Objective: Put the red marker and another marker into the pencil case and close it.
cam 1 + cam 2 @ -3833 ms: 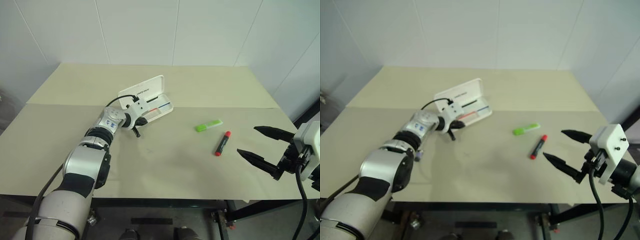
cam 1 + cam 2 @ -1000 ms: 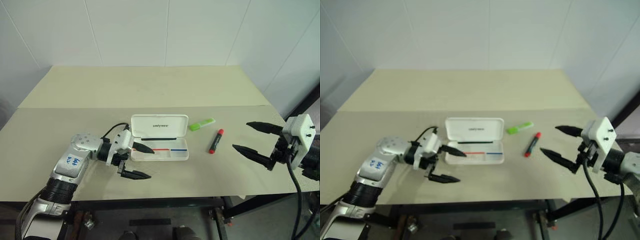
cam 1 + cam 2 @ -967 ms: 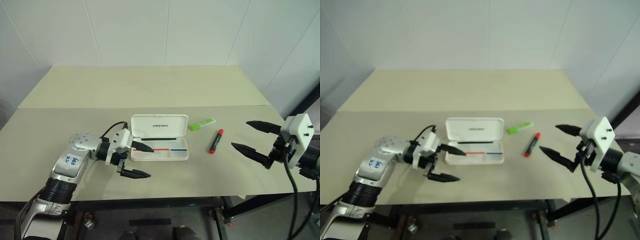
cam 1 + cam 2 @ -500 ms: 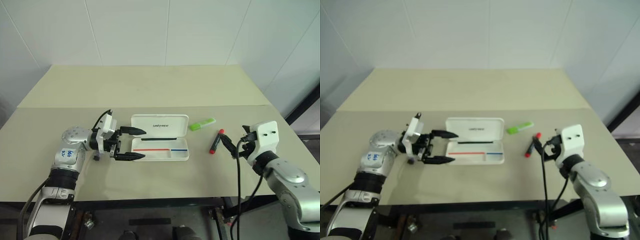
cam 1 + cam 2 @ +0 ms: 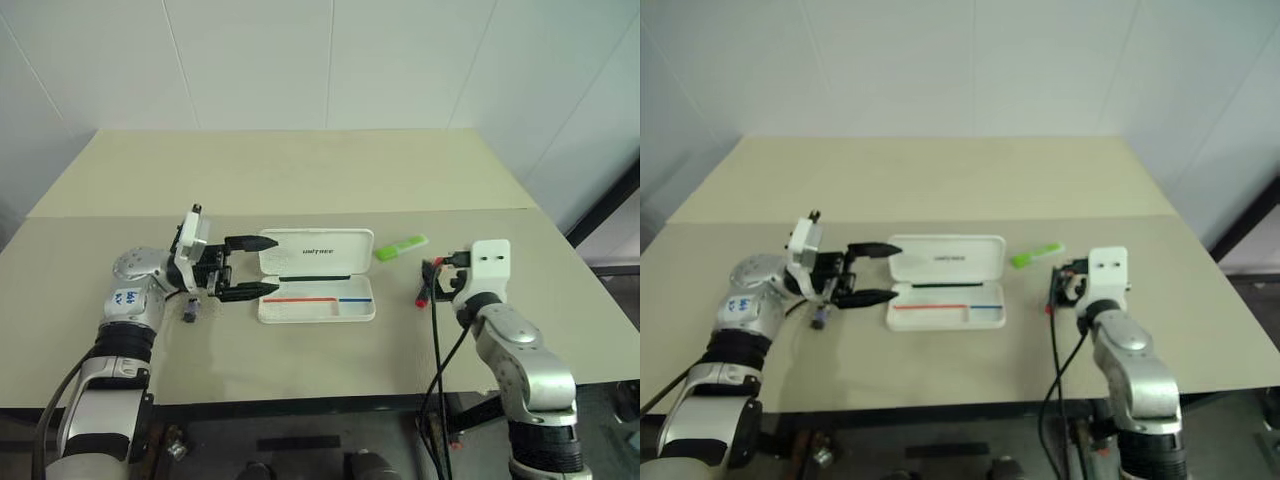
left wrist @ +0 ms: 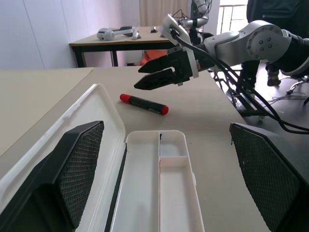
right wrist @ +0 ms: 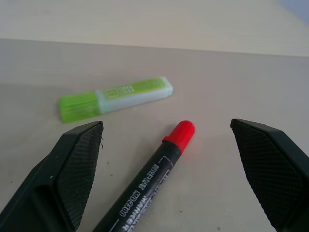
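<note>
Right wrist view has your right gripper (image 7: 166,179) spread wide with the red marker (image 7: 147,186) lying low and centre between its fingers; lower squarely and pinch mid-barrel. Left gripper (image 5: 262,267), also wide open, flanks the pencil case (image 5: 318,275) mid-frame.

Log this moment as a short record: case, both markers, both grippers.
pencil case: open on the table, lid back, no markers inside
red marker: flat on the table, between the right gripper's open fingers
green highlighter: on the table, just past the red marker
right gripper: open, holding nothing
left gripper: open, at the case's left end
</note>
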You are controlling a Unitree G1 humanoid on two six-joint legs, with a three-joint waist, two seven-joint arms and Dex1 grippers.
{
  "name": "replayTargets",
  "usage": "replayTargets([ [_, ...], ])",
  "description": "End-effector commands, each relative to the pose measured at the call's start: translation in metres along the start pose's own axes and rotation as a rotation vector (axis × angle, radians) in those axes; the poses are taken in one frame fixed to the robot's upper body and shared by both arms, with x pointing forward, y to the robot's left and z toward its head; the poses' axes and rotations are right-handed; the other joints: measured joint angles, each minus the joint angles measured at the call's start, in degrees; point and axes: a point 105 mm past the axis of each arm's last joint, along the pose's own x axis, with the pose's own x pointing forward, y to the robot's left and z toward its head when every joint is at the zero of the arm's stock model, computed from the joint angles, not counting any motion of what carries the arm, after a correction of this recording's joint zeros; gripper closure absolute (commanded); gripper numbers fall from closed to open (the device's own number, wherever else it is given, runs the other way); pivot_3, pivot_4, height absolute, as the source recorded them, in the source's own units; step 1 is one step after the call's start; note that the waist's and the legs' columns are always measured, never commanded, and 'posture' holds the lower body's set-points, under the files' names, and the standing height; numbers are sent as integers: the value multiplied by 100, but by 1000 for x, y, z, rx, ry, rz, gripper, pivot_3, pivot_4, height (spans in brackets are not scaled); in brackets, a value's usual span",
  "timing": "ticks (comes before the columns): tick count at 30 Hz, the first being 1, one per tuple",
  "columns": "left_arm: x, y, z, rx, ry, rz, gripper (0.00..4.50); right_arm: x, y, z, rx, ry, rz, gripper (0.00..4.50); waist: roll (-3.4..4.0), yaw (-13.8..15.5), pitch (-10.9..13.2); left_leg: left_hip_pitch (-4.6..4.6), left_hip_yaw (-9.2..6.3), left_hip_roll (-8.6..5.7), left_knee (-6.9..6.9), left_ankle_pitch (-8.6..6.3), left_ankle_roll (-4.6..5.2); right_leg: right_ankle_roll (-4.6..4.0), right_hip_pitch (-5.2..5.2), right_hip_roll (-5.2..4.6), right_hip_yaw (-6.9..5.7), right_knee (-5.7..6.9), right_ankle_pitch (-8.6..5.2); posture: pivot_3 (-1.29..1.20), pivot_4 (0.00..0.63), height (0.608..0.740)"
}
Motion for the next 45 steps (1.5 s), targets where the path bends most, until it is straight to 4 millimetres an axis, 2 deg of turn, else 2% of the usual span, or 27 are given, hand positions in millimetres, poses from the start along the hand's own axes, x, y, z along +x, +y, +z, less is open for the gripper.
replayTargets([
  [1,-6,-10,8,28,-14,-98,24,9,-9,3,-18,0,-87,0,0,-13,0,0,0,0,-1,0,0,0,0,0,0,0,0,0,150,740],
  [6,-8,-13,16,23,-45,-103,24,16,-17,-3,19,30,-153,0,0,-33,0,0,0,0,-3,0,0,0,-3,0,1,1,0,0,150,740],
  [19,-14,-17,17,8,-36,-81,24,18,7,-17,72,86,-72,0,0,-39,0,1,0,2,-16,0,0,-2,-5,1,0,-1,-2,0,150,740],
  [26,-13,-19,16,4,-43,-80,24,20,2,-28,59,143,-115,0,0,-40,0,1,0,2,-35,0,-1,-6,-10,1,0,-8,-4,0,150,740],
  [27,-12,-19,16,5,-42,-80,0,20,1,-30,49,154,-118,412,0,-40,0,2,1,2,-39,0,-1,-6,-10,0,1,-10,-4,0,150,740],
  [31,-12,-19,16,7,-42,-77,0,19,-3,-35,48,168,-147,1603,-1,-30,-1,3,0,2,-40,0,-1,-7,-9,0,0,-12,-4,0,150,740],
  [38,-13,-20,16,7,-48,-76,0,19,-4,-27,29,135,-138,3790,-25,-31,-15,13,1,1,-40,1,-2,-6,5,-4,0,-20,-3,0,150,740],
  [39,-13,-20,16,8,-50,-76,0,18,-5,-24,21,127,-133,3957,-25,-32,-15,12,0,1,-40,1,-2,-6,5,-3,0,-20,-3,0,150,740],
  [45,-14,-19,16,10,-55,-72,0,12,-1,20,-54,-31,31,3957,-21,-22,-13,5,1,-1,-54,1,-2,-6,-5,-4,0,-27,-3,0,150,740],
])
